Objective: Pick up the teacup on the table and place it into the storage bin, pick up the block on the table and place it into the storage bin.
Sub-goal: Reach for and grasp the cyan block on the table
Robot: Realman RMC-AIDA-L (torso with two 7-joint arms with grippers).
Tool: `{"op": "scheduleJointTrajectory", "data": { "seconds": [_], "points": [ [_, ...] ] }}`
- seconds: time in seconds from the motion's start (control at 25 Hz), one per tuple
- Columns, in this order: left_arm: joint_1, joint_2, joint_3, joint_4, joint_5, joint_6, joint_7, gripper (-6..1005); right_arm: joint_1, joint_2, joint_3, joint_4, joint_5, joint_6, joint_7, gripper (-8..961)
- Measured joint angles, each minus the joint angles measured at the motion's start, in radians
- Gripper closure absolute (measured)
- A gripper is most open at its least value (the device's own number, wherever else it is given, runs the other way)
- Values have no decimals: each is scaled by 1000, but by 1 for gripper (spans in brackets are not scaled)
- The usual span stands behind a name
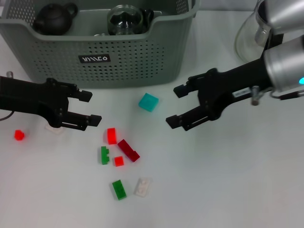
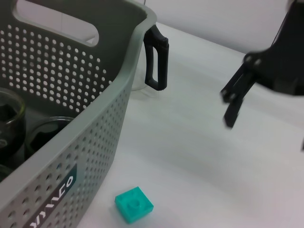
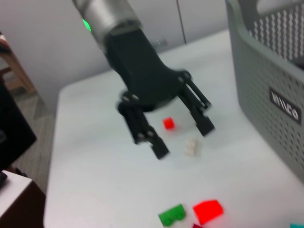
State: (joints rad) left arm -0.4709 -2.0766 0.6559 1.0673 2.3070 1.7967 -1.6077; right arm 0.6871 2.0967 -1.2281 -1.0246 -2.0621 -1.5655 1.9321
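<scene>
both grippers open — teal block [image 1: 148, 101] between, untouched

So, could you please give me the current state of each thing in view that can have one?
storage bin: upright, holding a dark teapot and a glass pot.
left gripper: jaws open, empty, above the table.
right gripper: jaws open, empty, beside the teal block.
teal block: on the table, outside the bin.
red, green and white blocks: scattered on the table.
</scene>
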Motion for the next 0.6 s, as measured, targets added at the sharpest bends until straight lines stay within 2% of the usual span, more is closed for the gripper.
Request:
{"op": "scheduleJointTrajectory", "data": {
  "seconds": [0.12, 0.28, 0.6],
  "points": [
    [-1, -2, 1, 0, 0, -1, 0, 245, 50, 3, -18, 125, -18, 83, -46, 23],
    [-1, -4, 1, -2, 0, -1, 0, 245, 93, 8, -106, 235, -17, 254, -84, 23],
    [2, -7, -1, -6, 0, -11, 0, 246, 110, 12, -357, 310, 85, 532, -101, 22]
  ]
}}
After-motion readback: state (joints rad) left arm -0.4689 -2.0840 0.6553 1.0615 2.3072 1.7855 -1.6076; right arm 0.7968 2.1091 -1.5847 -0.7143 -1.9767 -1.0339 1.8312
